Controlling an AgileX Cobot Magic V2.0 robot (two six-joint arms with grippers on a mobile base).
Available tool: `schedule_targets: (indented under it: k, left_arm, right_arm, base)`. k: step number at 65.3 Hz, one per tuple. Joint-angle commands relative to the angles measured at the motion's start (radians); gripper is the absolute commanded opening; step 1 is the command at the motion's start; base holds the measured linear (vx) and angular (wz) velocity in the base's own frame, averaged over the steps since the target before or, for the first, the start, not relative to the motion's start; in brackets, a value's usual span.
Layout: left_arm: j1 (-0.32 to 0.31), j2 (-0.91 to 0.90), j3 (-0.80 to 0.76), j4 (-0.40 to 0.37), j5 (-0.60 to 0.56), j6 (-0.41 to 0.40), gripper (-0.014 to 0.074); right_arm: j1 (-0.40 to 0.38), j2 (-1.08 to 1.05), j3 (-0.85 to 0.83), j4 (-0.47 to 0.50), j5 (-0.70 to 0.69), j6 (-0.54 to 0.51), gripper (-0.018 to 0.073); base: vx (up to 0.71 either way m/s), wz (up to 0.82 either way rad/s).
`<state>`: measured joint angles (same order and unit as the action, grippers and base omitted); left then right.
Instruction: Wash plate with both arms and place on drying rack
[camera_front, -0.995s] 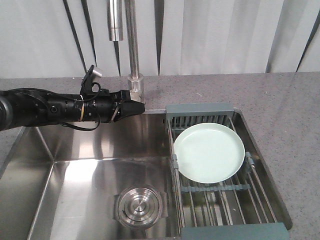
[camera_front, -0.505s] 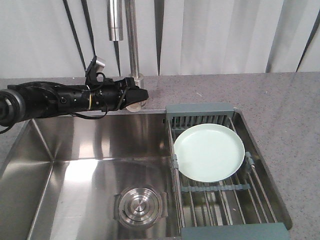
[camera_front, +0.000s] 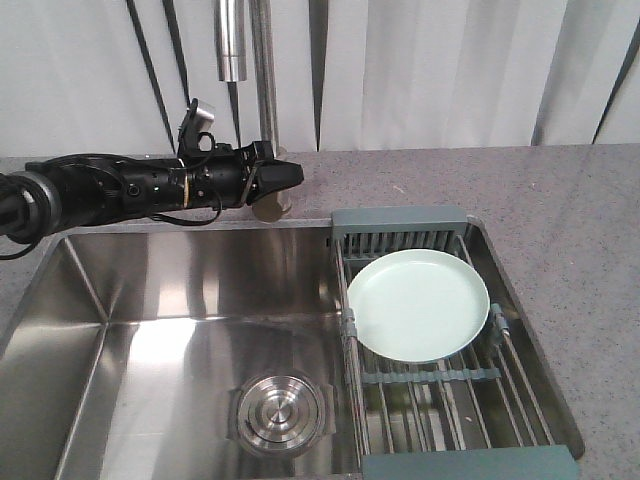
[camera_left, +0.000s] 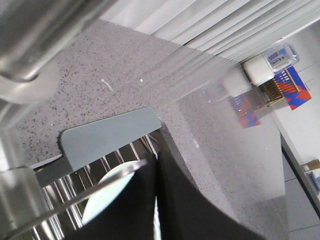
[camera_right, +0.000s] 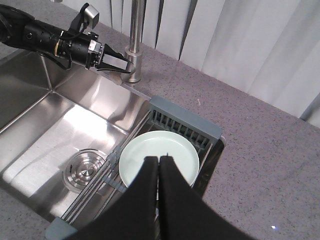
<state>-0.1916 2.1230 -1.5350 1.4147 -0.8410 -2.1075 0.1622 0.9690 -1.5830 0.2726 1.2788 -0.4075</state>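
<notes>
The pale mint-green plate (camera_front: 418, 305) lies flat on the drying rack (camera_front: 400, 224), which spans the right end of the sink; nothing touches it. My left gripper (camera_front: 296, 174) is shut and empty, pointing right in front of the faucet base, above the sink's back edge and left of the rack. In the left wrist view its fingertips (camera_left: 157, 159) are together, with the plate (camera_left: 107, 195) and rack (camera_left: 107, 136) beyond. My right gripper (camera_right: 160, 159) is shut and empty, high over the plate (camera_right: 165, 142). It does not show in the front view.
A tall steel faucet (camera_front: 264, 90) stands on the grey speckled counter (camera_front: 560, 210) behind the sink. The steel sink basin (camera_front: 160, 300) has a round drain strainer (camera_front: 278, 411) at its bottom. White curtains hang behind.
My left arm has risen from the sink's back wall to counter height and pushed its shut gripper a little right, in front of the faucet base. The plate has not moved.
</notes>
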Motion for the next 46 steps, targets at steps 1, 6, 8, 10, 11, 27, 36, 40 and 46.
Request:
schedule_targets:
  k: [1,6,8,10,11,27,36,40,46]
  left_arm:
    - [0.014,-0.086,-0.039,-0.083,-0.055,-0.008,-0.0006]
    - [0.032,-0.116,-0.039,-0.081,-0.11,-0.008,-0.0006]
    - [0.041,-0.126,-0.039,-0.081,-0.135,-0.008,-0.0006]
    - [0.051,-0.141,-0.038,-0.081,-0.161,-0.008,-0.0006]
    - [0.054,-0.147,-0.036,-0.081,-0.17,-0.008,-0.0006]
    - [0.133,-0.318,-0.034,0.098,-0.315,-0.008,-0.0006]
    - [0.153,-0.443,0.008,0.145,-0.346,-0.008,-0.0006]
    - [0.168,-0.514,0.071,0.147,-0.344,-0.008,-0.0006]
    - [0.182,-0.612,0.182,0.179,-0.343,-0.008,-0.0006]
  right_arm:
    - [-0.004,-0.004,-0.025,0.005,-0.018,-0.002,-0.0007]
    - [-0.004,-0.004,-0.025,0.005,-0.039,-0.002,-0.0007]
    - [-0.004,-0.004,-0.025,0.005,-0.051,-0.002,-0.0007]
    - [-0.004,-0.004,-0.025,0.005,-0.067,-0.002,-0.0007]
    - [-0.004,-0.004,-0.025,0.005,-0.074,-0.003,-0.0007]
    - [-0.004,-0.011,0.017,0.008,-0.181,-0.027,-0.0007]
    - [-0.004,-0.07,0.201,0.028,-0.309,-0.059,-0.0007]
    - [-0.004,-0.116,0.309,0.035,-0.382,-0.086,-0.0007]
    - [-0.004,-0.178,0.441,0.03,-0.465,-0.088,-0.0007]
  base:
    - [0.0,0.0]
    - [0.0,0.0]
    - [0.0,0.0]
    - [0.0,0.0]
    - [0.0,0.0]
    - [0.0,0.0]
    - [0.0,0.0]
    - [0.0,0.0]
    - [0.0,0.0]
